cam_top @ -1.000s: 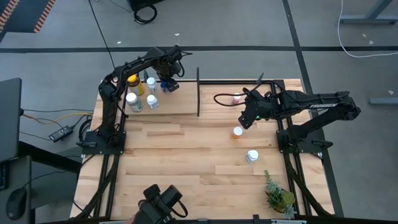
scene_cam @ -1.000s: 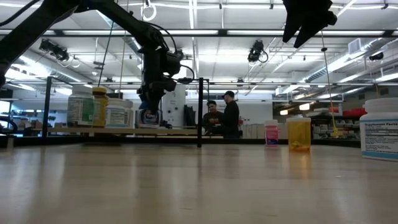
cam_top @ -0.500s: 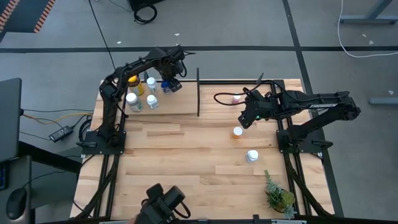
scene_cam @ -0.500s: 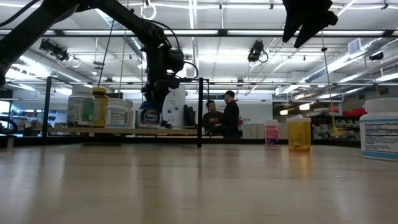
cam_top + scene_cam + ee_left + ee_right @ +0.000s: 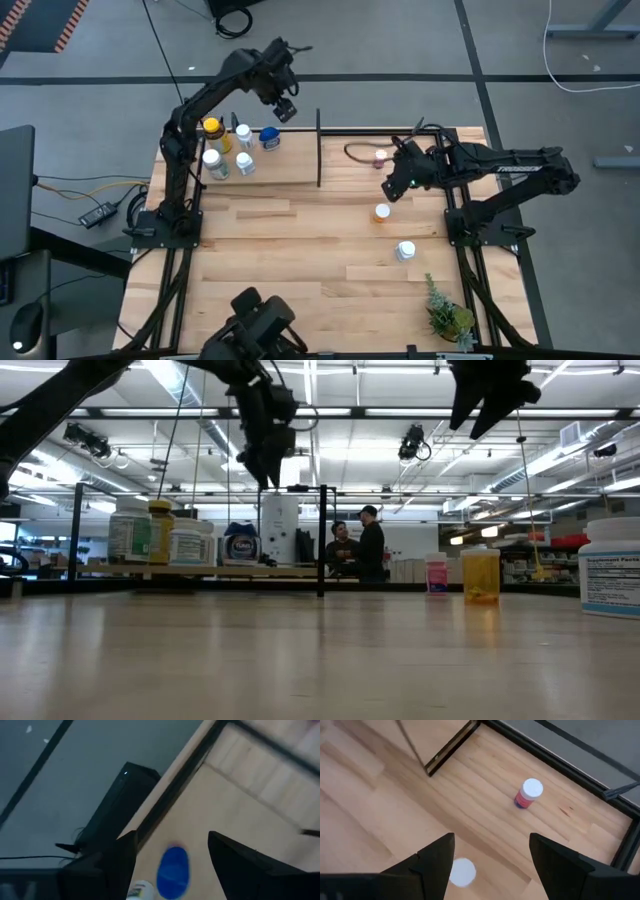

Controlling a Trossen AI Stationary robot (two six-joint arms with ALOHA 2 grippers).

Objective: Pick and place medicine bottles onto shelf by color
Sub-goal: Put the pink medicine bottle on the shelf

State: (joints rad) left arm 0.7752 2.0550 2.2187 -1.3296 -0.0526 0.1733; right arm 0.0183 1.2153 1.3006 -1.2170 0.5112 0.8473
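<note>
The blue bottle [image 5: 269, 138] stands upright on the shelf [image 5: 290, 168], left of the black divider [image 5: 319, 150]. Beside it stand the amber yellow-capped bottle [image 5: 212, 130] and three white bottles [image 5: 243, 133]. My left gripper [image 5: 283, 98] is open and empty, high above the blue bottle; its wrist view shows the blue cap [image 5: 173, 872] far below between the fingers. My right gripper [image 5: 393, 190] is open and empty above the table, over the white-capped orange bottle [image 5: 381, 212]. The pink bottle [image 5: 380, 158] stands in the right bay.
A white bottle [image 5: 404, 250] stands on the plank table toward the right, and a small green plant [image 5: 445, 312] near the front right corner. The shelf's black rails [image 5: 400, 129] run along the far edge. Two people stand in the room beyond [image 5: 360, 550].
My left gripper has risen from around the blue bottle and gone up and toward the far edge, leaving the bottle standing on the shelf. My right gripper has stayed nearly still.
</note>
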